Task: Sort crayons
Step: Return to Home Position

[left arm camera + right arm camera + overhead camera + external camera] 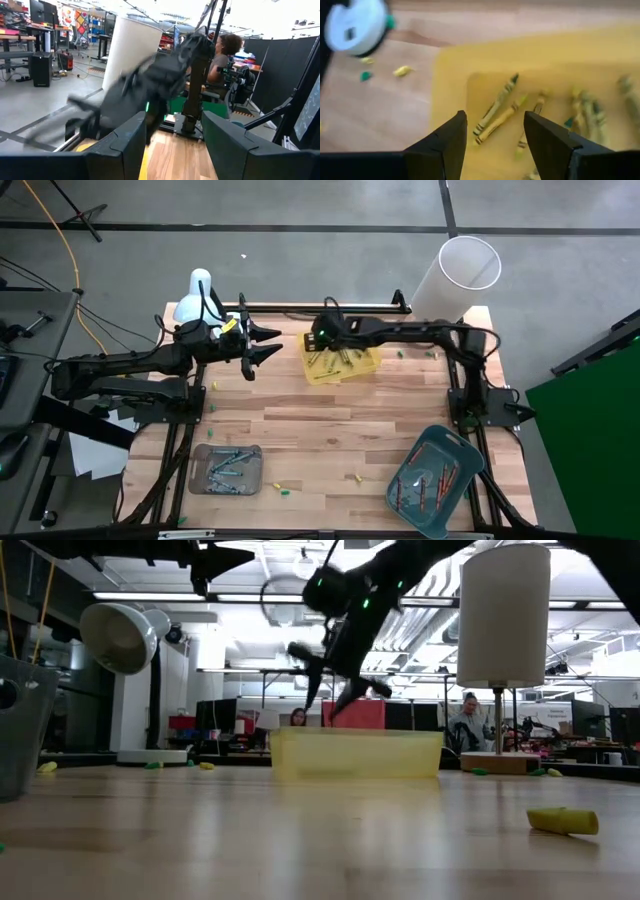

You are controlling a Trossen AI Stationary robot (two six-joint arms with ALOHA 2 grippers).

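Note:
Several yellow-olive crayons (502, 107) lie in the yellow tray (340, 362) at the table's far middle; it also shows in the low view (355, 755). My right gripper (492, 125) hangs open and empty just above that tray (450, 75), fingers pointing down; it shows in the high view (322, 345) and the low view (335, 690). My left gripper (262, 345) is open and empty, raised above the table left of the tray. Blue crayons lie in the grey tray (226, 469) and red-orange ones in the teal tray (432, 480).
A white lamp (197, 298) stands at the far left and a white cylinder (457, 278) at the far right. Loose crayon bits lie on the wood: near the front (353, 477), (281, 489) and by the far edge (400, 354). A person (225, 50) sits beyond the table.

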